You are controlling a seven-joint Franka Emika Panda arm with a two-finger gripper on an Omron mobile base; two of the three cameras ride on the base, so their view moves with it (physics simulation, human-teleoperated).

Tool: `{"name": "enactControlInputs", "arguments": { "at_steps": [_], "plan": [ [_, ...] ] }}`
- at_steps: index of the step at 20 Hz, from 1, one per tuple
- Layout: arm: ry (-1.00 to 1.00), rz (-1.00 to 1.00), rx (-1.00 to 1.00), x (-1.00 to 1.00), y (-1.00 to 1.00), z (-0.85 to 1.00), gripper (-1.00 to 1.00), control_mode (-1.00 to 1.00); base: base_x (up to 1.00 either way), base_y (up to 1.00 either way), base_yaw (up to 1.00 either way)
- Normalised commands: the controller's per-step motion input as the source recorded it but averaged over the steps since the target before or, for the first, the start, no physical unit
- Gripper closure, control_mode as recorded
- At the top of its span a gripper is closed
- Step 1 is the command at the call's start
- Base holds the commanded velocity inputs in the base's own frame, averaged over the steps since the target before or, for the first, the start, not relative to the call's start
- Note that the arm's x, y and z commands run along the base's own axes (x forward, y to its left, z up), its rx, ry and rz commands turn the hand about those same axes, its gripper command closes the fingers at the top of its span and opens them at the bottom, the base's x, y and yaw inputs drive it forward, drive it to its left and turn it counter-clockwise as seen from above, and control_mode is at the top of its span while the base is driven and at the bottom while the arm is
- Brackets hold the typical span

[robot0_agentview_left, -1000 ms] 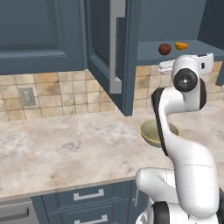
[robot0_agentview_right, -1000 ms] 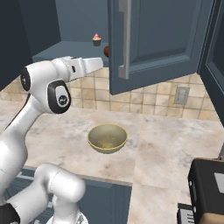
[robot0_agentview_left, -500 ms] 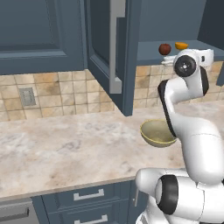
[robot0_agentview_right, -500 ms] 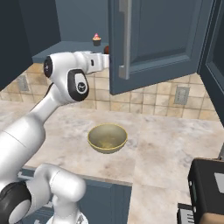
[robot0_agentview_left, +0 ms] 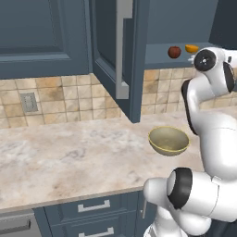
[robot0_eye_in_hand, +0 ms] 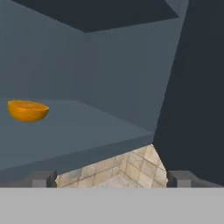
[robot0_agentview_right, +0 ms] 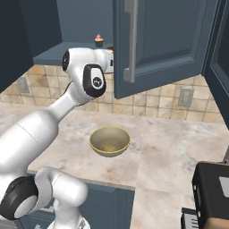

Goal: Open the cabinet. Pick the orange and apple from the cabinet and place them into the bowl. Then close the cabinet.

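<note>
The end effector (robot0_eye_in_hand: 109, 178), jaws spread and empty, is facing the open cabinet (robot0_agentview_left: 121, 55), where the orange (robot0_eye_in_hand: 28, 110) is resting beside the apple (robot0_agentview_left: 174, 52), above the bowl (robot0_agentview_left: 169, 140).

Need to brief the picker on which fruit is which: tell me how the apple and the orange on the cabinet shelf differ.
Colour: the apple is dark red, the orange bright orange-yellow. Shape: the apple looks round like a ball; the orange looks flatter, with a level top in the hand view. Place: in the left base view the apple sits left of the orange, nearer the open door. Shared: both are small, rest on the same cabinet shelf, and are not held.
</note>
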Motion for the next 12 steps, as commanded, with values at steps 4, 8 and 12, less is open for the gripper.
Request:
{"name": "enactControlInputs", "arguments": {
  "at_steps": [4,8,12],
  "plan": [
    [-0.07,-0.27,0.08,-0.09,-0.6,0.02,-1.0,-1.0,0.0,0.0,0.0],
    [-0.13,-0.24,0.07,-0.06,-0.65,0.0,-1.0,-1.0,0.0,0.0,0.0],
    [-0.19,-0.11,0.08,-0.23,-0.55,0.06,-1.0,-1.0,0.0,0.0,0.0]
  ]
}}
